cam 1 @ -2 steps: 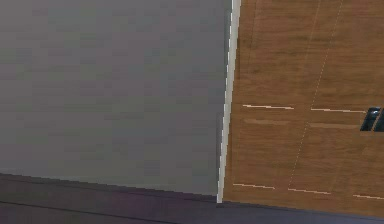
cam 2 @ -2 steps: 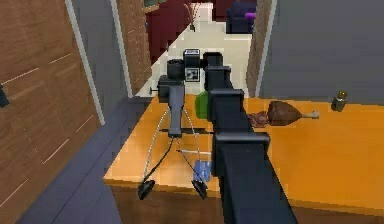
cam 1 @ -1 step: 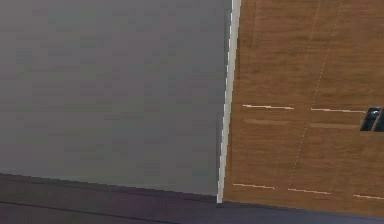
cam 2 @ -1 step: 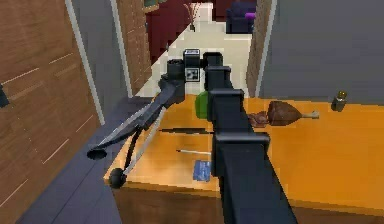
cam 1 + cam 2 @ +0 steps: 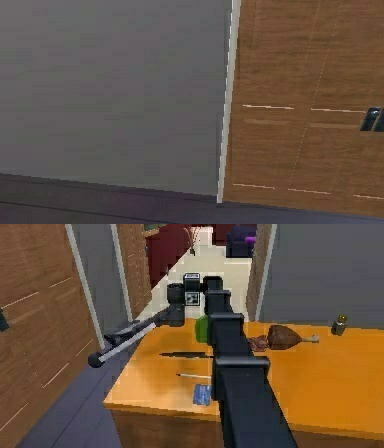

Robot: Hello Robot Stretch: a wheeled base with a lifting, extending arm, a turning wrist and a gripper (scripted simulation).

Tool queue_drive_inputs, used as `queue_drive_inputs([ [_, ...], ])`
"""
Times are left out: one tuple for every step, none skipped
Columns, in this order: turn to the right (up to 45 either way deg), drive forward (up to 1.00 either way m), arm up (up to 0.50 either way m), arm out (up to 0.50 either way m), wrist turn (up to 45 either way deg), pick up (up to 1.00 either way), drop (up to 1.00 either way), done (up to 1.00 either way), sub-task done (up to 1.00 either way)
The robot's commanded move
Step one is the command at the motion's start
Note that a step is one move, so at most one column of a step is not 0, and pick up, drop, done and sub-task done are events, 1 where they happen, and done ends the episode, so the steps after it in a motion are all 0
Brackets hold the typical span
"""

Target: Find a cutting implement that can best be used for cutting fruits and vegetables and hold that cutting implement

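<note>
The Stretch's arm (image 5: 232,364) reaches out across a wooden table (image 5: 320,384). Its gripper (image 5: 100,356) points past the table's left edge, where the fingertips hang over bare floor and appear to carry nothing; how wide the fingers stand cannot be told. The likely target, a dark knife-like shape (image 5: 180,355), lies flat on the table near that left edge, just left of the arm in the arm side view. Its long axis runs roughly along the table's front edge. It sits inward on the table from the fingertips, so the coming move looks to turn on bringing the gripper over the tabletop toward it. Nearer the table's front edge lies a thin pale utensil (image 5: 195,376), too slight to identify, with a small blue item (image 5: 203,394) close by. A green object (image 5: 203,324) on the table is half hidden behind the arm, which may also cover one end of the dark shape. Which end is the handle cannot be made out.
</note>
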Motion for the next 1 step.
queue_drive_inputs([
  [0.0,0.00,0.00,0.00,45.0,0.00,0.00,0.00,0.00],
])
